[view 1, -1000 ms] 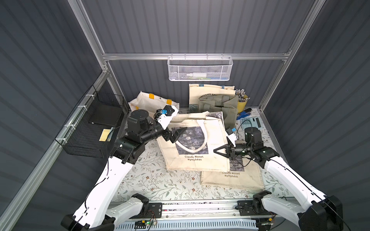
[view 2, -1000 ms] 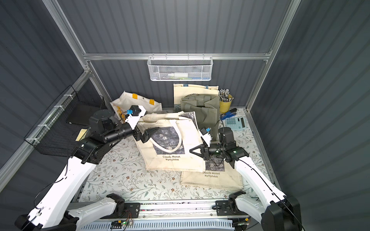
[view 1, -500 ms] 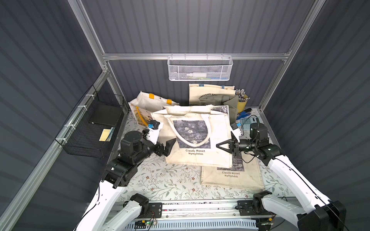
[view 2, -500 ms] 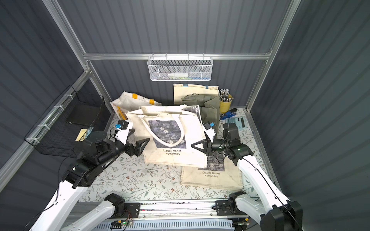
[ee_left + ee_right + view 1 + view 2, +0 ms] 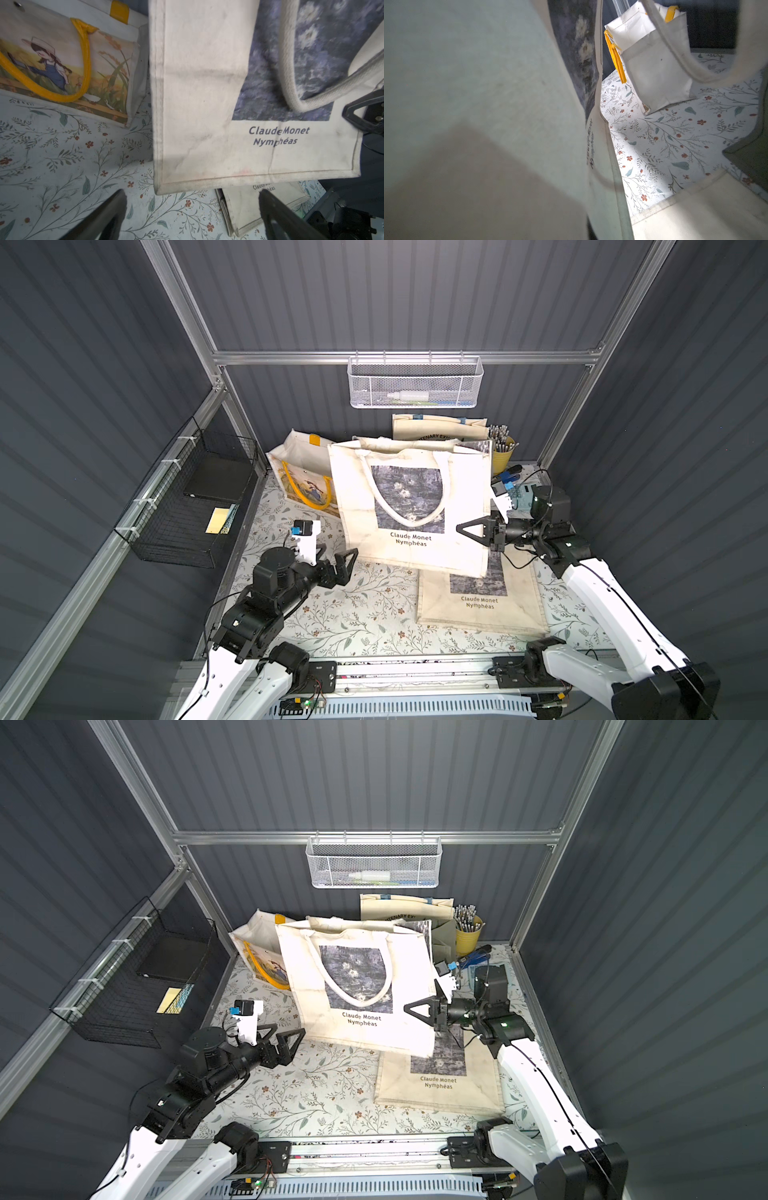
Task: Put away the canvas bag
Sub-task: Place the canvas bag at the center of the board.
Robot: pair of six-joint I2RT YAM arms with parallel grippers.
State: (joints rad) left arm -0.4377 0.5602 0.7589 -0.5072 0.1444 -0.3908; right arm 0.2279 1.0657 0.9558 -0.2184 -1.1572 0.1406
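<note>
A lab test cell: dark corrugated walls (image 5: 374,294), aluminium frame (image 5: 291,357), wire basket (image 5: 415,383) (floral mat (image 5: 353,614) underfoot)

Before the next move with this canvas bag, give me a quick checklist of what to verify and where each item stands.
1. Right pincer shut on the lifted Monet bag, at its side edge: ok.
2. Left pincer open and apart from that bag: ok.
3. Bag's bottom edge off the table: ok.
4. Bag clear of the flat Monet bag underneath: cannot tell.
5. Handle out of the way: not ok, it hangs loose across the print.
</note>
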